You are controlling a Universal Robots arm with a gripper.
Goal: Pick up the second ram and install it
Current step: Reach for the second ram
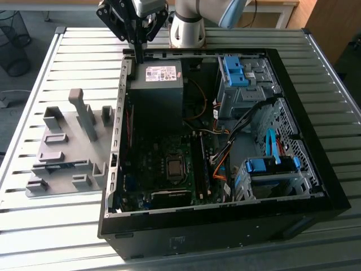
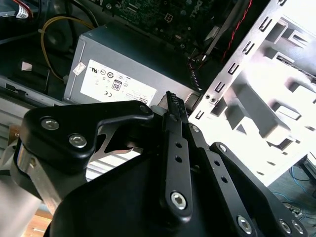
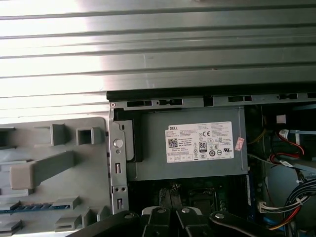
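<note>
Ram [image 3: 22, 209] lying edge-on in the grey holder [image 3: 54, 168], beside the case [image 1: 214, 237].
Its long axis is pointing toward the case's side wall; the gripper [image 1: 138, 56], jaws pinched together on nothing, is hovering over the power supply [image 1: 155, 84] corner nearest the holder.

Pale grey robot arm [image 1: 189, 22] cut off by the exterior view's top edge, grey plastic holder tray [image 3: 44, 168] cropped in the first wrist view, grey metal power supply box [image 2: 123, 54] partly behind the black gripper [image 2: 172, 101]
</note>
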